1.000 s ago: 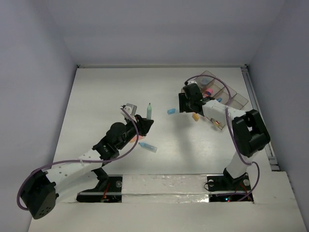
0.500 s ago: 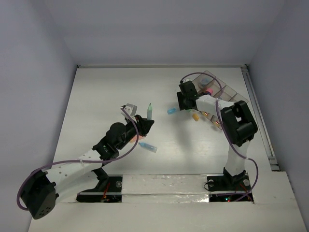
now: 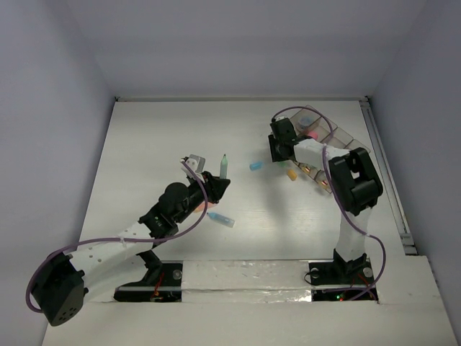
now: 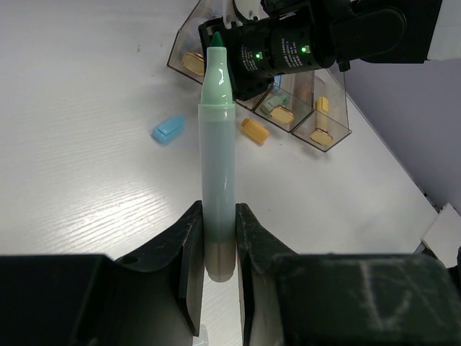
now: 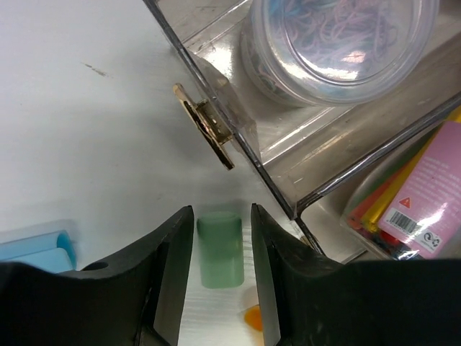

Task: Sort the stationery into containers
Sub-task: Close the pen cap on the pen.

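L hand [image 4: 218, 213] clenched on pale green marker [image 4: 217, 144], upright, uncapped, above worktop [image 4: 86, 187]. R hand [image 5: 220, 210] straddles green cap [image 5: 220, 249] lying just beside tray [image 5: 238, 137] corner. Its fingers are slightly apart, not yet pinching. Risk: off-centre squeeze may flick cap away, or a finger may snag tray wall & shove it.

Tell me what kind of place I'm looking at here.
Most likely a robotics lab test cell: two black-and-white robot arms bolted to the near edge of a white wood-grain table, plain pale walls boxing it in, and a smoky translucent divided tray set out for sorting.
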{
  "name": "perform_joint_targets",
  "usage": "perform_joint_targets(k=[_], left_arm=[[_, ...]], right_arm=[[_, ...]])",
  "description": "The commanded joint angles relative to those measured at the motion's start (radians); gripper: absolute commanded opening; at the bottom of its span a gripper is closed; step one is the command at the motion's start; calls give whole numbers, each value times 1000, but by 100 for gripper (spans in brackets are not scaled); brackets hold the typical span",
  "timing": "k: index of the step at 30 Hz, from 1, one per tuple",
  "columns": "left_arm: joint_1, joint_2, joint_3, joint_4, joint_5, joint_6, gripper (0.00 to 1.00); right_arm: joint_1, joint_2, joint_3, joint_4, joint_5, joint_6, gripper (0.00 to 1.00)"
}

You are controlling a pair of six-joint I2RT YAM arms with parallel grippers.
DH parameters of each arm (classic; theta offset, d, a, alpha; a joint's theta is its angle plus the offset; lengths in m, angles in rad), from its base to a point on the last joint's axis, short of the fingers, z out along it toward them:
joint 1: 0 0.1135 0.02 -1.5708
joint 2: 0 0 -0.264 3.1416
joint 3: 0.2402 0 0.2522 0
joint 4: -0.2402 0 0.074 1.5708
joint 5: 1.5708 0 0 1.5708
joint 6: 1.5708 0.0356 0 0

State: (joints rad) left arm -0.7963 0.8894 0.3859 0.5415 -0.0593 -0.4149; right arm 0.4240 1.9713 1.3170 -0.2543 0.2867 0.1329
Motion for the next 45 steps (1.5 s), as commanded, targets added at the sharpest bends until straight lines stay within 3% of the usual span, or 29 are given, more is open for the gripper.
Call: perform_joint_targets(k=[1, 10, 13, 16, 20, 23, 28, 36, 45], left_arm=[[5, -6, -4, 61, 9, 18, 0], [5, -3, -5, 61, 1, 19, 0], [5, 0, -5, 63, 3, 21, 0], [5, 3, -5, 64, 4, 19, 0], [5, 5, -5, 66, 4, 19, 0], [5, 9, -5, 67, 9, 18, 0], [5, 22, -5, 75, 10, 16, 0], [5, 82, -1, 95, 18, 14, 0], [5, 152, 4, 117, -8, 19, 0]], right_arm=[[-4, -3, 21, -10, -27, 19, 44], [-4, 15, 24, -23, -53, 33, 43], [-4, 17, 31, -42, -57, 42, 50], [-4, 18, 24, -46, -66, 50, 51], [-4, 12, 2, -33, -72, 57, 40], [-4, 6, -10, -16, -83, 60, 19], [-4, -92, -53, 26, -119, 95, 8], [108, -432, -142, 196, -245, 264, 7], [269, -479, -162, 421, -239, 430, 6]])
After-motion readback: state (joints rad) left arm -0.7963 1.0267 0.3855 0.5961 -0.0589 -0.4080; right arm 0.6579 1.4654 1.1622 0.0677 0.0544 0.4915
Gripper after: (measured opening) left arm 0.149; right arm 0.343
